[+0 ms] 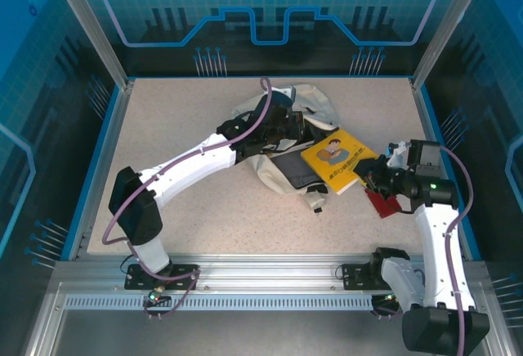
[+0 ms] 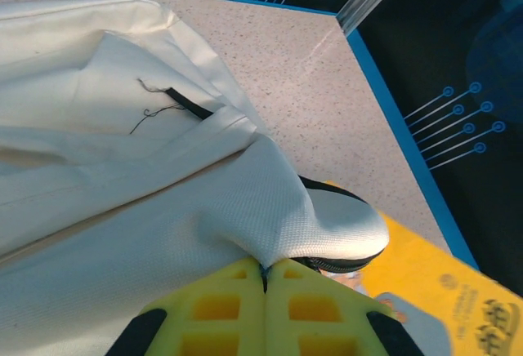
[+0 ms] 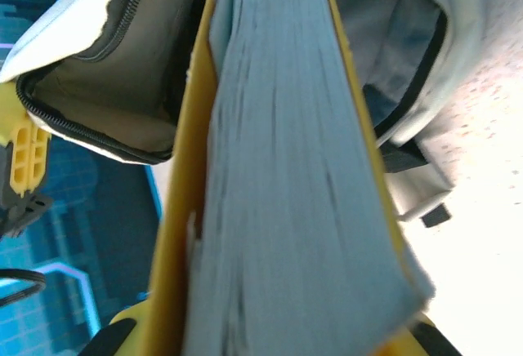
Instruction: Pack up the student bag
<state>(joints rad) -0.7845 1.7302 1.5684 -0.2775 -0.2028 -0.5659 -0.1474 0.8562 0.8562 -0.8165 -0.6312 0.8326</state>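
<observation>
Mid desk point(image 1: 163, 119), toward far edge: bag point(image 2: 122, 168), rim clamped in left pincer point(image 2: 264, 274), mouth open; right pincer point(image 1: 378, 179) grips book point(image 1: 337, 160). Slide it in level, keep rim lifted, avoid zipper point(image 3: 78, 125) snag.

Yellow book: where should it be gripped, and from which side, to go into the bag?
Grip the edge farthest from the bag, clamping across both covers, coming from the right. The book points its other end at the bag's opening, so that edge is free; the right claw holds it there.
</observation>
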